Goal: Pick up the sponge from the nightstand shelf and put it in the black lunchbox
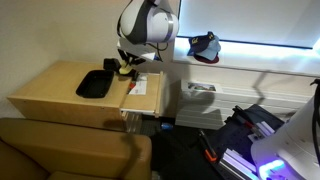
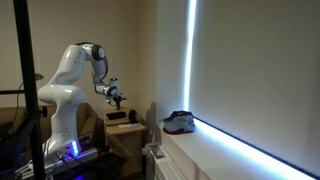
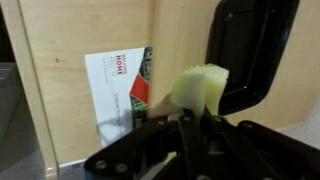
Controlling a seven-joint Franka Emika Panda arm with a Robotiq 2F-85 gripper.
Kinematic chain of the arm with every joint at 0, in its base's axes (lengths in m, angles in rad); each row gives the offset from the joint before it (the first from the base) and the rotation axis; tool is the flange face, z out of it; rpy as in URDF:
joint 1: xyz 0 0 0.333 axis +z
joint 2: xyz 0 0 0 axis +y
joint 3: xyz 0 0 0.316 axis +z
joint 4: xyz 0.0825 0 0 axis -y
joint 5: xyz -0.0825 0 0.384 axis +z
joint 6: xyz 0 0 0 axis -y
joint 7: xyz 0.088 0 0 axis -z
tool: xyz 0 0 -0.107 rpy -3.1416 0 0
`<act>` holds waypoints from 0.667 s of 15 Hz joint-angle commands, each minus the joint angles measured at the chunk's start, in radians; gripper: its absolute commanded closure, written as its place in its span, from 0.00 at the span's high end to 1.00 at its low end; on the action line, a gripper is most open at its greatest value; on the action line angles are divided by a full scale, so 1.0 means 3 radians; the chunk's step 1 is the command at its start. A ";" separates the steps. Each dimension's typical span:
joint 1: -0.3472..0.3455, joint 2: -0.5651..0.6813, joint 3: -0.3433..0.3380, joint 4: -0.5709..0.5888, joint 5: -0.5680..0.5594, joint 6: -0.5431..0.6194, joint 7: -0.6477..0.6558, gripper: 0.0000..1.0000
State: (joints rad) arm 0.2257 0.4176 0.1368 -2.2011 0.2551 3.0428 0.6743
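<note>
My gripper (image 3: 195, 118) is shut on the pale yellow sponge (image 3: 200, 88) and holds it in the air above the nightstand. In the wrist view the sponge hangs just beside the black lunchbox (image 3: 250, 50), which lies open and flat on the tan top. In an exterior view the gripper (image 1: 127, 66) with the sponge (image 1: 126, 70) sits just beside the lunchbox (image 1: 96, 84). The narrow cream shelf (image 1: 146, 95) lies under and beside the gripper. In the far exterior view the gripper (image 2: 117, 98) hovers beside the lunchbox (image 2: 120, 116).
A white paper card with red and green print (image 3: 118, 85) lies on the nightstand next to the lunchbox, also visible in an exterior view (image 1: 134, 86). A small black gadget (image 1: 111, 64) sits behind the lunchbox. A stack of navy, light blue and dark red caps (image 1: 205, 46) rests on the windowsill.
</note>
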 commanded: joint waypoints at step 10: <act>0.0251 0.0651 0.0121 0.0657 0.0021 -0.0016 -0.0319 0.02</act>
State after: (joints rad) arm 0.2572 0.4947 0.1721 -2.1420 0.2607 3.0369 0.6234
